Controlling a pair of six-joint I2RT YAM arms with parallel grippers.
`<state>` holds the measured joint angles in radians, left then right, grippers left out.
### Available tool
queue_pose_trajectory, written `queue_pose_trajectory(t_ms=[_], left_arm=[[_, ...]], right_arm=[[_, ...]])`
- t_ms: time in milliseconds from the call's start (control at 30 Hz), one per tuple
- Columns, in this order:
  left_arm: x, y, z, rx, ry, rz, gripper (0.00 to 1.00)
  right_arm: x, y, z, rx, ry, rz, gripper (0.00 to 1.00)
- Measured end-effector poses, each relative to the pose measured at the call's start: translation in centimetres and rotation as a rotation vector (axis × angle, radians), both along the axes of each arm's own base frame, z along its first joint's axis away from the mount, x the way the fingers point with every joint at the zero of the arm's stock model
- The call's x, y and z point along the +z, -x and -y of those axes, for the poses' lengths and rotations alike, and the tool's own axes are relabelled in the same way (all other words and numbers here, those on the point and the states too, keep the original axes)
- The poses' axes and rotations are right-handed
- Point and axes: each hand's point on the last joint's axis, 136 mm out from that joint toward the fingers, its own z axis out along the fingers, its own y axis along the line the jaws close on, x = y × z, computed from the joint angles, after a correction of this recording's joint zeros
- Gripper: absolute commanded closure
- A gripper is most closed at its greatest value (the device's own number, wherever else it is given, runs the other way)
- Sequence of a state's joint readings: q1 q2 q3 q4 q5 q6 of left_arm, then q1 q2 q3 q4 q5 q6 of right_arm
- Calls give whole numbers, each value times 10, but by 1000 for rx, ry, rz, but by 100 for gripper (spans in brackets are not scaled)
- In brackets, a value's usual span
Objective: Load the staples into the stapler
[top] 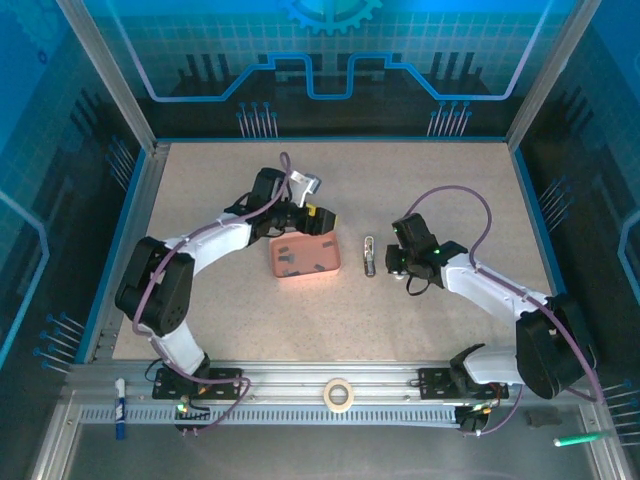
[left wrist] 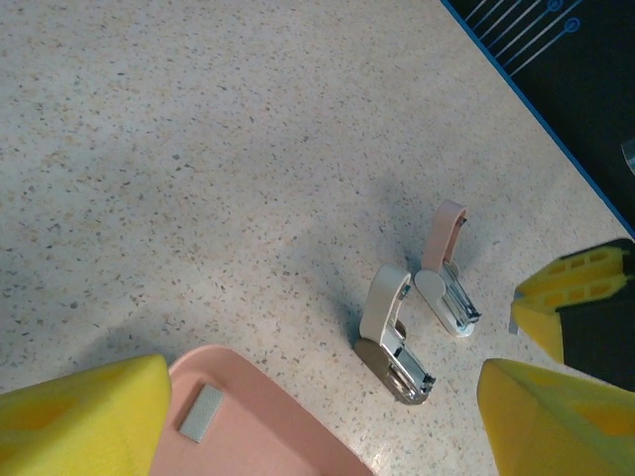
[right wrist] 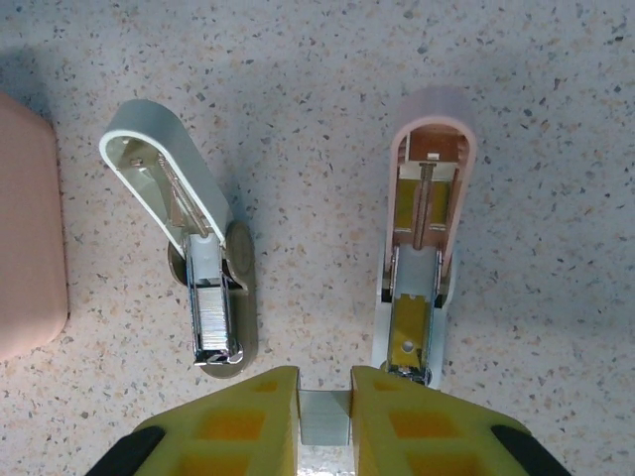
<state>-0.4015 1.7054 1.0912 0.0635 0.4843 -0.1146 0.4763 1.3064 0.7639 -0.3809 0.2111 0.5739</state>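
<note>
Left gripper [left wrist: 317,426] spread wide above pink tray [left wrist: 263,412], spare strip [left wrist: 201,413] inside. Right gripper [right wrist: 325,392] pinching staple strip [right wrist: 325,416] near open pink stapler [right wrist: 422,248]; open white stapler [right wrist: 193,238] alongside.

Left arm [top: 190,262] and right arm [top: 500,295]: white link shells, bulky black joint housings, black base plates [top: 198,378]. A purple cable [top: 470,195] runs along each. Small green light [top: 437,251] near right wrist. Right gripper [right wrist: 325,387] fingers [right wrist: 233,421]: yellow blocks with shallow rectangular recesses, black at the corners. Left gripper [left wrist: 325,397] fingers [left wrist: 84,416]: same yellow, recessed likewise.
</note>
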Motion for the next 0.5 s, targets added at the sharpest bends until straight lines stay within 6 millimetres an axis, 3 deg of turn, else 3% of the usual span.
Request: queue_pose_trajectory(t_ms=[200,500], left_arm=[[1,8,1,-36,23,64,18],[10,6,5,-67,38,138,18]], right_arm=[[2,1,11,-14,10,30,78],[-15,11,36,-74,30,-7,78]])
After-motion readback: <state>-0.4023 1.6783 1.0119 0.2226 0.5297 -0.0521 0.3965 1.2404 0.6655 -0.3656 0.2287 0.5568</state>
